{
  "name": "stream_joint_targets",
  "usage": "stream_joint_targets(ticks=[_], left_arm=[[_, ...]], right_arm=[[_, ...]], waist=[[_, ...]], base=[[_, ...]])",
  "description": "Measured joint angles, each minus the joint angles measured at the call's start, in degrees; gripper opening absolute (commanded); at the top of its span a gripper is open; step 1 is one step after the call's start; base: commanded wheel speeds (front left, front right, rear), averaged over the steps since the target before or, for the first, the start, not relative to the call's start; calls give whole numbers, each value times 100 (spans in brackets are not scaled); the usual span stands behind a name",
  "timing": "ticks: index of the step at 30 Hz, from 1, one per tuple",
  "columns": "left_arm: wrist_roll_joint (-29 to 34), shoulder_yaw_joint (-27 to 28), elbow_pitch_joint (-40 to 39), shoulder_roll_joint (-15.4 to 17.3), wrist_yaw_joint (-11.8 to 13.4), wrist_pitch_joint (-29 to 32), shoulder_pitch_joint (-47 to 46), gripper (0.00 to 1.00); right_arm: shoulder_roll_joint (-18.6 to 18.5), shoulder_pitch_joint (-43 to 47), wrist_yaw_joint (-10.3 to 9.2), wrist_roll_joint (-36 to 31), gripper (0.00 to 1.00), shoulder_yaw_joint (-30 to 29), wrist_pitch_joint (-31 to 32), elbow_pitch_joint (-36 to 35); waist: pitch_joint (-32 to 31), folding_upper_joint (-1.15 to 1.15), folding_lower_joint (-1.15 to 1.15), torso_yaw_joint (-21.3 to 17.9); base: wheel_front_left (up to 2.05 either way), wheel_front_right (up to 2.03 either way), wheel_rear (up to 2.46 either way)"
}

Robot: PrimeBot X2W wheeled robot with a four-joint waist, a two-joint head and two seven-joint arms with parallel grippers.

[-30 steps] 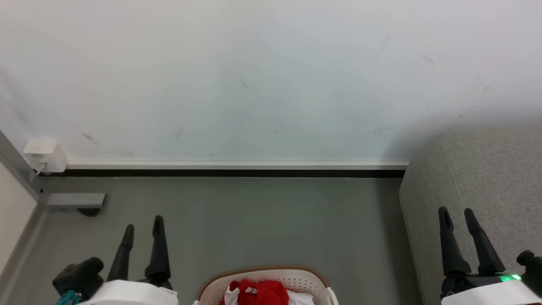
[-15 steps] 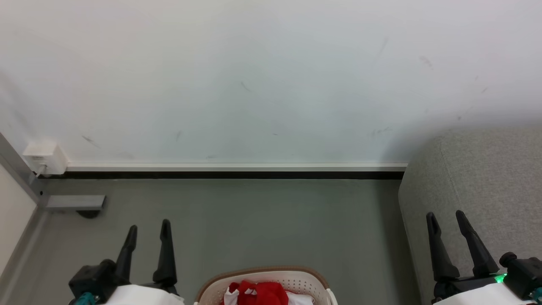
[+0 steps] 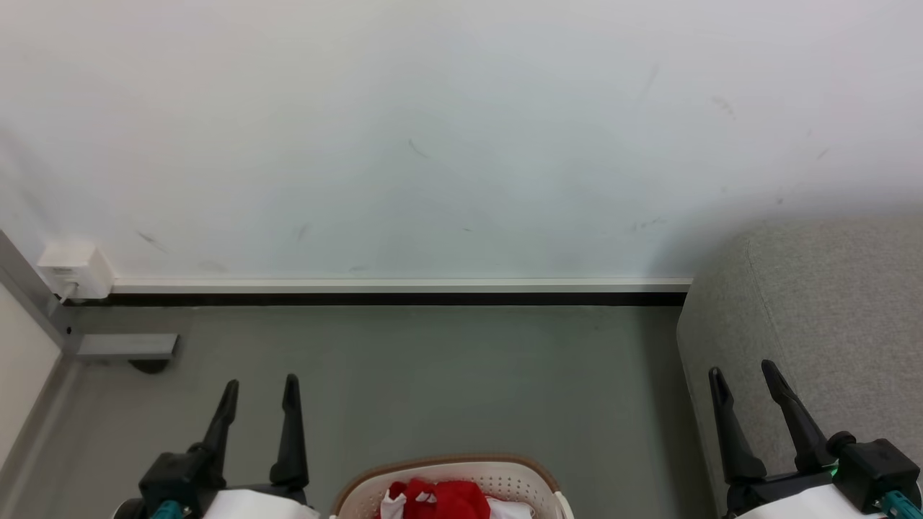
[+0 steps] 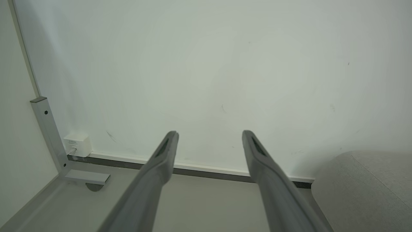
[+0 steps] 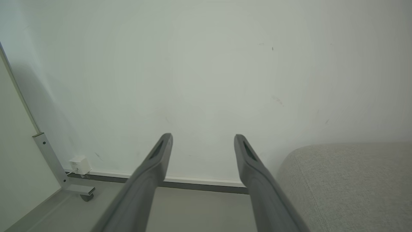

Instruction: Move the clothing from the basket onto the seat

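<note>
At the bottom middle of the head view stands the cream basket with a brown rim. Red and white clothing lies bunched inside it. The grey seat rises at the right, and its rounded end also shows in the left wrist view and the right wrist view. My left gripper hangs open to the left of the basket, nothing between its fingers. My right gripper is open in front of the seat's end, holding nothing. Both wrist views show spread, empty fingers pointing at the wall.
A white wall with a skirting board closes off the far side of the grey floor. At the far left stand a white wall box, a grey metal post and foot, and a pale panel.
Both grippers have drawn in toward the middle and dropped lower in the head view. The left moved right, the right moved left. Basket, clothing and seat stay put.
</note>
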Motion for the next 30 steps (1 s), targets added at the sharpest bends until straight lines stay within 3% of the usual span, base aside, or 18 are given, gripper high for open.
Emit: stream_joint_targets(ticks=[22,30], left_arm=[[849,-62,-12,-19,31,-233,10,100],[902,-36,-19,-42,8,-268,10,100]], right_arm=[[177,-2,0,-948,100,-83,-2,-8],[183,-3,0,-1051,100,-79,-2,-24]], waist=[[15,0,0,-20],[37,0,0,-32]], base=[[0,0,0],[0,0,0]])
